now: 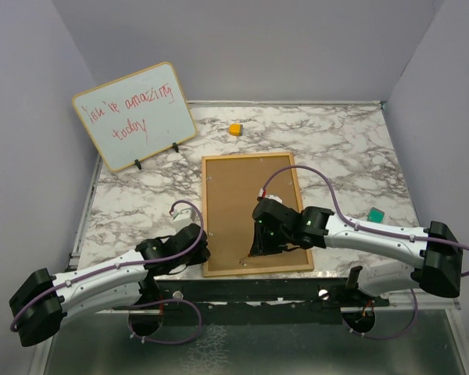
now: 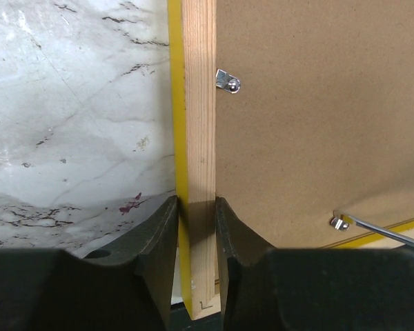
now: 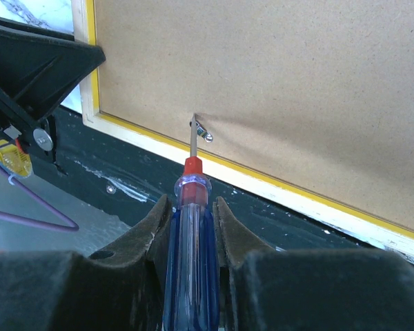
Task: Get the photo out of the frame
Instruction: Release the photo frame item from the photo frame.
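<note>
The frame (image 1: 242, 203) lies face down on the marble table, its brown back up, with a yellow and wood border. The photo is hidden under the back. My left gripper (image 2: 196, 221) is shut on the frame's left rail (image 2: 199, 138) near its near corner. My right gripper (image 3: 191, 214) is shut on a blue-handled screwdriver (image 3: 191, 248). The screwdriver tip touches a small metal clip (image 3: 201, 131) at the frame's near edge. That clip and the screwdriver shaft also show in the left wrist view (image 2: 341, 222). Another clip (image 2: 228, 83) sits by the left rail.
A whiteboard (image 1: 133, 116) with red handwriting stands at the back left. A small orange block (image 1: 234, 130) lies behind the frame. A green block (image 1: 375, 213) lies at the right. The table's dark near edge (image 3: 262, 207) runs just below the frame.
</note>
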`<state>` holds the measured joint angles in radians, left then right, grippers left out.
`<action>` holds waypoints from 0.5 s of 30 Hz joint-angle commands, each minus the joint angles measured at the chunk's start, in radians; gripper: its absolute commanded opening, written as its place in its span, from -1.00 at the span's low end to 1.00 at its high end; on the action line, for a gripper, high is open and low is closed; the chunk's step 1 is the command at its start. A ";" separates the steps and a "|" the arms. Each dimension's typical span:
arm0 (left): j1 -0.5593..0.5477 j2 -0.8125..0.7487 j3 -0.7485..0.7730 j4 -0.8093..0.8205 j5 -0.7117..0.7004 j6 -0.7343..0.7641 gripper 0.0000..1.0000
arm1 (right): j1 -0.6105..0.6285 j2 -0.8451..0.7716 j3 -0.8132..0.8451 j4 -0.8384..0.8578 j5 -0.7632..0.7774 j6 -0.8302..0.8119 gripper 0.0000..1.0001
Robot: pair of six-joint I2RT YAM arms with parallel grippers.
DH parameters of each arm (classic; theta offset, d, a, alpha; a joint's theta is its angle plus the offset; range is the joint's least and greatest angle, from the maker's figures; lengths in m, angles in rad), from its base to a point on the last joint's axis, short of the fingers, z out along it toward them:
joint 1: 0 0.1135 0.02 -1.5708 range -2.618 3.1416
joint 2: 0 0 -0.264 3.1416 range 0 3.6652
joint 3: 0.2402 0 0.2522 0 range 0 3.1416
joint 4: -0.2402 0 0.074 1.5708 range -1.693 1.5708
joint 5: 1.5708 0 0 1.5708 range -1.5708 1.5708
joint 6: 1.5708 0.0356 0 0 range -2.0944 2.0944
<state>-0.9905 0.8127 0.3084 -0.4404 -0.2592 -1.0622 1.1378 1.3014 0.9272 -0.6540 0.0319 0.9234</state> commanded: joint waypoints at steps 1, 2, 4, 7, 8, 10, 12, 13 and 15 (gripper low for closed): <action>-0.005 -0.001 -0.009 -0.027 0.023 -0.005 -0.35 | 0.004 -0.014 0.027 -0.028 -0.012 -0.012 -0.99; -0.005 -0.002 -0.008 -0.027 0.023 -0.005 -0.22 | 0.004 -0.018 0.033 -0.028 -0.012 -0.013 -0.99; -0.005 -0.005 -0.008 -0.029 0.021 -0.007 -0.12 | 0.004 -0.025 0.037 -0.029 -0.007 -0.012 -0.99; -0.005 -0.008 -0.008 -0.030 0.018 -0.009 -0.07 | 0.004 -0.050 0.038 -0.040 0.025 0.013 -0.99; -0.005 -0.010 -0.006 -0.031 0.017 -0.011 -0.03 | 0.004 -0.066 0.032 -0.031 0.034 0.018 -0.99; -0.005 -0.013 -0.006 -0.033 0.016 -0.014 0.00 | 0.004 -0.094 0.016 -0.018 0.054 0.029 -0.99; -0.005 -0.018 -0.006 -0.032 0.015 -0.017 0.03 | 0.004 -0.111 0.004 -0.012 0.073 0.037 -0.99; -0.005 -0.020 -0.008 -0.032 0.012 -0.021 0.05 | 0.004 -0.113 0.004 -0.014 0.083 0.041 -0.99; -0.005 -0.020 -0.009 -0.031 0.002 -0.028 0.08 | 0.004 -0.105 0.021 -0.043 0.098 0.058 -0.99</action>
<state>-0.9905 0.7971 0.3099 -0.4278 -0.2520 -1.0790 1.1378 1.2057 0.9314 -0.6666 0.0666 0.9459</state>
